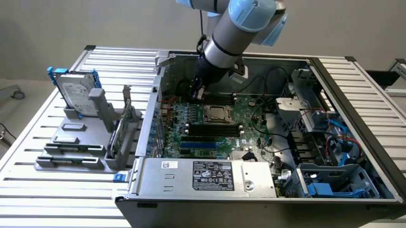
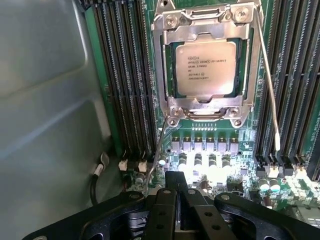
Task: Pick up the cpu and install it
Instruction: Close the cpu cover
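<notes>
You are looking into an open computer case (image 1: pixel 355 95) that lies on a slatted metal table (image 1: pixel 38 190). The arm reaches down into it at the far side of the motherboard (image 1: pixel 254 114).

The cpu (image 1: pixel 217 113) already sits in its socket near the middle of the board. In the wrist view its silvery top with printed lettering (image 2: pixel 206 68) lies flat inside the metal retention frame (image 2: pixel 205 107), whose edges lap over the chip's borders. Two thin wire levers run along the socket, one on each side (image 2: pixel 267 75). You probably cannot tell from here whether they are latched.

The gripper (image 2: pixel 176 184) has its jaws pressed together with nothing between them. It hovers above the board, just beside the socket and apart from the chip, over a row of small capacitors (image 2: pixel 205 162). In the exterior view it (image 1: pixel 197 91) hangs near the black memory slots (image 1: pixel 216 97) behind the socket.

Outside the case, at the exterior view's left, a hard drive with blue side rails (image 1: pixel 77 95) stands upright in a grey holder (image 1: pixel 76 147). The power supply (image 1: pixel 212 176) occupies the near edge of the case.
</notes>
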`<state>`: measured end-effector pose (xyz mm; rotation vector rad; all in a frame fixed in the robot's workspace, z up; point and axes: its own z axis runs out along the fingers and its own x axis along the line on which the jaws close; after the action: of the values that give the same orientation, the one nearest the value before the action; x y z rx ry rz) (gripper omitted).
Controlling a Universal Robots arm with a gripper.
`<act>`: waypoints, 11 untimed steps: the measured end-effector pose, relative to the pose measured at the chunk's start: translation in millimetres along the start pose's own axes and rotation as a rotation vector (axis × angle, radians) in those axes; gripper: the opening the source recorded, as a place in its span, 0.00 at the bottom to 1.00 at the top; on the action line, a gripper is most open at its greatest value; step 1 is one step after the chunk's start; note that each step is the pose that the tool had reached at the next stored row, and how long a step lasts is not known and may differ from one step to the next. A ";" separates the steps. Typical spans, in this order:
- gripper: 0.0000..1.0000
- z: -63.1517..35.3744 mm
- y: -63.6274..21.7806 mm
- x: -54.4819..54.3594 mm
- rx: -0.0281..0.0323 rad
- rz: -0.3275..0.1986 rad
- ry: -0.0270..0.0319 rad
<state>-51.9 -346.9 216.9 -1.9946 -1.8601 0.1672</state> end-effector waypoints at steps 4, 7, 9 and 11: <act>0.11 0.3 -3.8 -0.1 0.0055 -0.003 0.0129; 0.11 1.2 -7.0 -0.4 0.0091 -0.004 0.0167; 0.11 2.1 -9.3 -0.7 0.0111 -0.004 0.0175; 0.11 2.3 -11.7 -0.9 0.0114 -0.004 0.0172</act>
<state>-63.6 -346.9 219.0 -1.9788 -1.8480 0.1589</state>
